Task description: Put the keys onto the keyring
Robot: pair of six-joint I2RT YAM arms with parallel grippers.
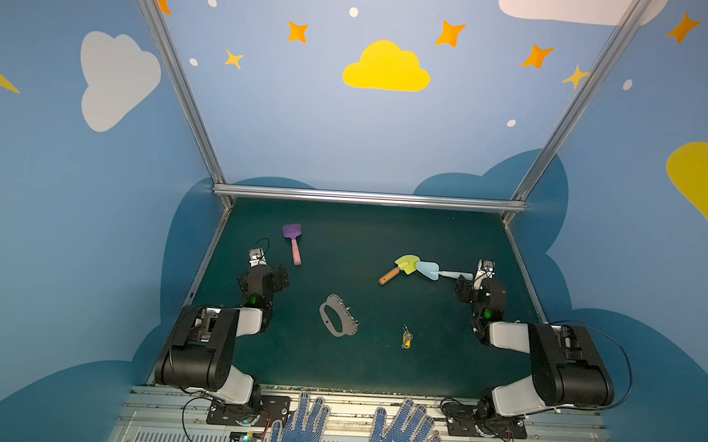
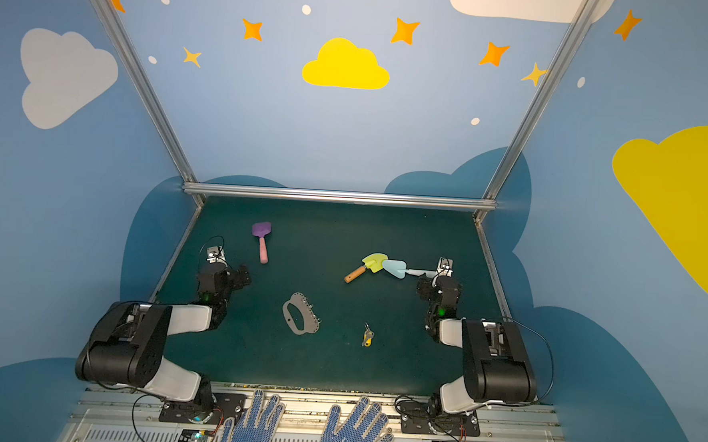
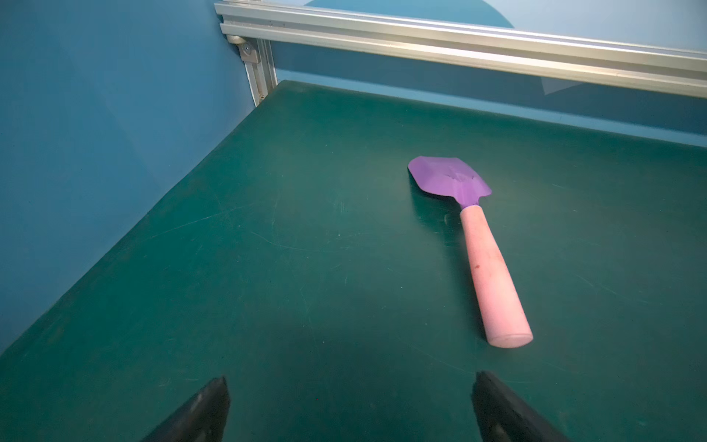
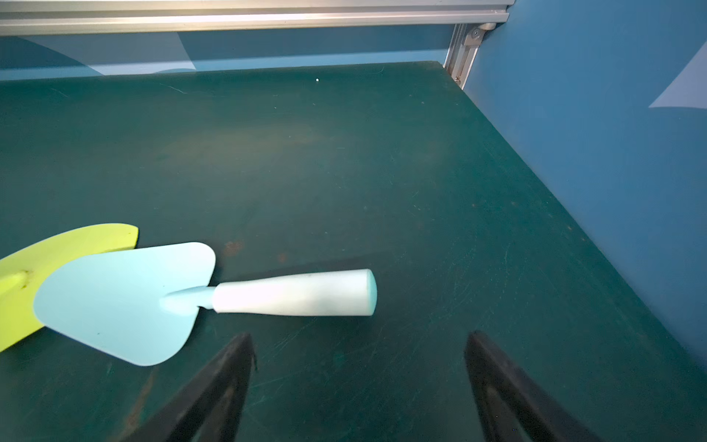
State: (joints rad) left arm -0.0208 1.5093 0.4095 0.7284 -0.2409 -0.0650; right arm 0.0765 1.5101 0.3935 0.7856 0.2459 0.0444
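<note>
In both top views the keyring, a flat grey oval plate with an oblong cut-out and small edge holes, lies on the green table near the middle front. The keys, a tiny silver and yellow bunch, lie apart from it to its right. My left gripper is open and empty over bare table at the left. At the right, my right gripper is also open and empty. Neither wrist view shows the keys or the keyring.
A purple shovel with a pink handle lies just right of the left gripper. A yellow-green shovel and a light blue trowel lie by the right gripper. Blue walls and an aluminium rail enclose the table. Two dotted gloves rest at the front edge.
</note>
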